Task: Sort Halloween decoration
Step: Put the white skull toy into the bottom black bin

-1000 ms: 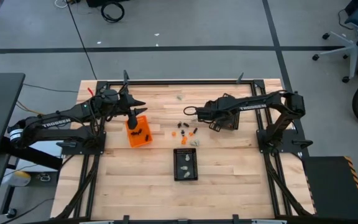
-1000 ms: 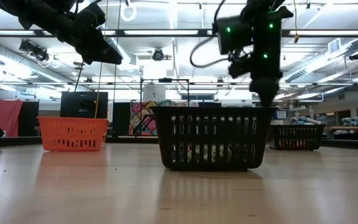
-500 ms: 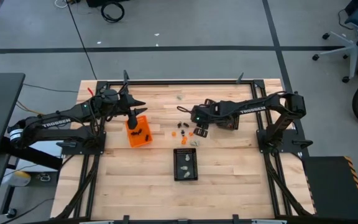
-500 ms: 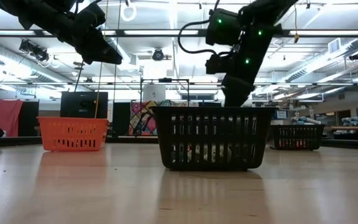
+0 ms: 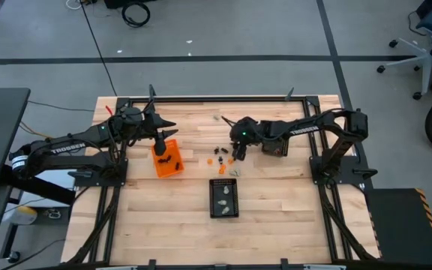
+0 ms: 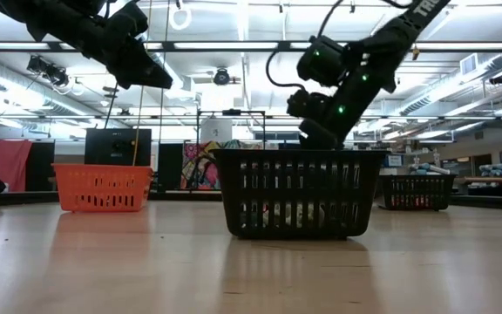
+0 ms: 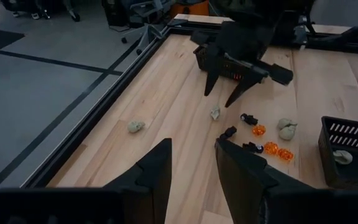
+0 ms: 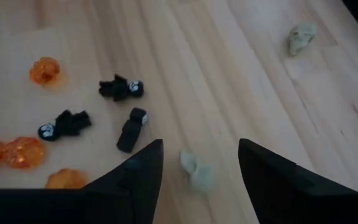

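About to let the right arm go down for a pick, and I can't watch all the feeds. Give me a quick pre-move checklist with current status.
1. Right gripper jaws open: ok, fingers stand apart in its wrist view.
2. Target lined up: ok, a pale grey-white piece lies on the wood between the fingers.
3. Neighbours clear of the fingers: cannot tell; a black piece lies near one finger.
4. Left gripper out of the way: ok, it hangs over the orange bin, apart from the loose pieces.
5. Black mesh bin reachable: ok, it sits just in front of the loose pieces, with pale pieces already in it.
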Available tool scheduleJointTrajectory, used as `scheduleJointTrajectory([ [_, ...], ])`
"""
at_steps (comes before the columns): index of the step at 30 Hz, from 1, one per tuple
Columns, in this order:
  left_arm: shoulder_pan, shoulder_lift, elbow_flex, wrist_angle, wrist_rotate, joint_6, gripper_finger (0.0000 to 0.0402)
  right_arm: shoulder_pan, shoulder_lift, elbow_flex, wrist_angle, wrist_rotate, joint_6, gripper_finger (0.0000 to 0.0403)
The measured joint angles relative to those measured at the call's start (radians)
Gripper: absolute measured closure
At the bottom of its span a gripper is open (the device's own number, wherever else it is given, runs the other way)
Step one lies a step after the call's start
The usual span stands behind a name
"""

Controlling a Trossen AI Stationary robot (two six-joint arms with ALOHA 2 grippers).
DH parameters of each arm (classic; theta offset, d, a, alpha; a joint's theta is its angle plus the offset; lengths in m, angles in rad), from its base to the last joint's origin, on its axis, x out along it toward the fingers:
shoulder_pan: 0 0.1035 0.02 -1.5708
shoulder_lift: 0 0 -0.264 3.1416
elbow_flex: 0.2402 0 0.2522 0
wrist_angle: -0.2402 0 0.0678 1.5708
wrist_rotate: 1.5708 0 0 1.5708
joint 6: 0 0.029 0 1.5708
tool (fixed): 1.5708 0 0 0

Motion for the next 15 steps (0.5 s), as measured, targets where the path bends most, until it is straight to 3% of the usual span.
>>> scheduleJointTrajectory([
  [8, 0.0, 0.0, 0.0, 0.002, 0.0, 0.0, 0.0269, -0.032, 0.06, -0.069, 0.135, -0.07, 0.0, 0.0191],
  [15, 0.0, 0.0, 0.0, 0.008, 0.0, 0.0, 0.0269, -0.032, 0.129, -0.066, 0.154, -0.056, -0.005, 0.0192],
])
